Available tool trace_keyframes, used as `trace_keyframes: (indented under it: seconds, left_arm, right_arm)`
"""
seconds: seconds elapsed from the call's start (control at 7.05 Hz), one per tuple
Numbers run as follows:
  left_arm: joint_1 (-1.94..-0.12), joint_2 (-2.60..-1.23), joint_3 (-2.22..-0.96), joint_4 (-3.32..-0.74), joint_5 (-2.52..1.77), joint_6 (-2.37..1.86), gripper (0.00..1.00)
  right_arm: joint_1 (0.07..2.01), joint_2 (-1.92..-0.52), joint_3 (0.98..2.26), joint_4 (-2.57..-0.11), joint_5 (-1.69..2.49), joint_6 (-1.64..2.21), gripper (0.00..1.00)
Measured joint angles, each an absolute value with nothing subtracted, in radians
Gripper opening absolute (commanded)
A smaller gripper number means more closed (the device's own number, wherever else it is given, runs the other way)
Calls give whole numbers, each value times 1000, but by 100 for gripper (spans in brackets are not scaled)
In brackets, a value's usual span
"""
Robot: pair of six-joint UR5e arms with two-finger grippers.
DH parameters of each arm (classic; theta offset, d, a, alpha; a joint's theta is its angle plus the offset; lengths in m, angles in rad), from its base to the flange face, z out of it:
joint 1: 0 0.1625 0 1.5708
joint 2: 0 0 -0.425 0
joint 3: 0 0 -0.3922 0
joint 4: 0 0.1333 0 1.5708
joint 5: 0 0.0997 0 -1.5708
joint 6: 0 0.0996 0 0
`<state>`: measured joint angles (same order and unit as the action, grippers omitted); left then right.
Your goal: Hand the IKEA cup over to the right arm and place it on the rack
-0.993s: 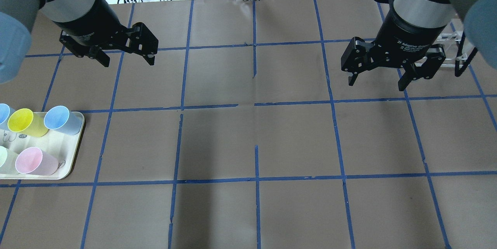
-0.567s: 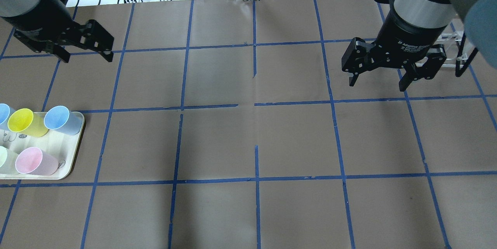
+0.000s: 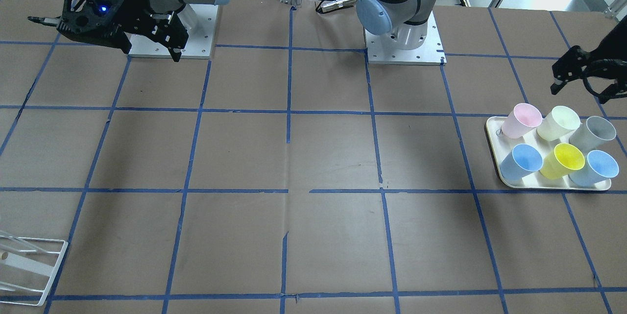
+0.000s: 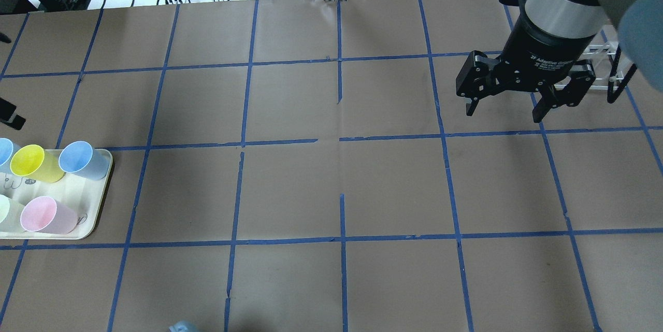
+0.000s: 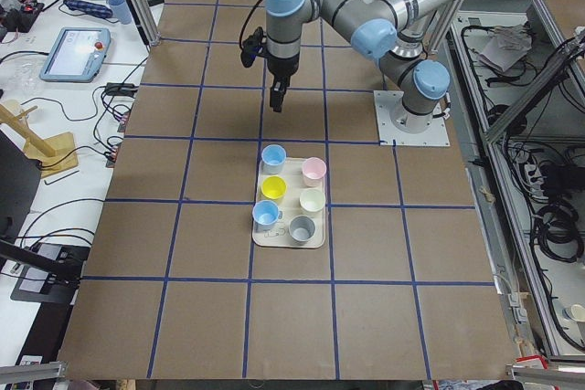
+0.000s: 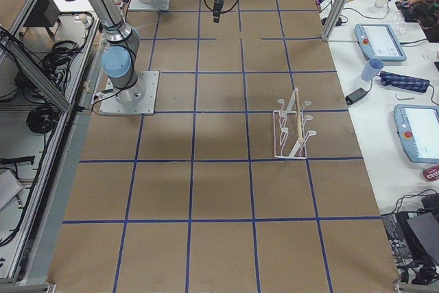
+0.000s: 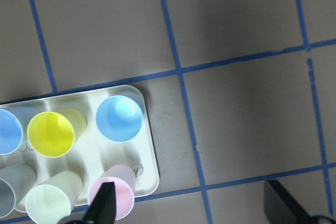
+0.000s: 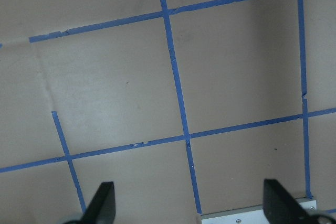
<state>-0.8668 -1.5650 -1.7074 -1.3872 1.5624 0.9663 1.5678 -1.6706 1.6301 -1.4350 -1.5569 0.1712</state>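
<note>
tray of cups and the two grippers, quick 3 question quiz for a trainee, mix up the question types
1. True or false: the IKEA cup stands at a corner of the tray.
2. How many cups does the tray hold? A four, B six, C eight.
3. Fill the gap: the left gripper and the right gripper are both ___.

Key: 1 true; 2 B; 3 open.
</note>
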Motion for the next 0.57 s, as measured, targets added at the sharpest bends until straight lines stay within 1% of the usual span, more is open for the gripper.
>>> trace_keyframes:
  seconds: [0.28, 0.57]
  left_arm:
    - [-717, -1659, -1738, -1230, 1540, 1140, 100]
    - [-600, -1773, -1727, -1105, 1481, 1234, 100]
  right_arm:
    - [1567, -1666, 1630, -1438, -1542, 172, 100]
    - [1567, -1642, 1629, -1442, -1433, 171, 100]
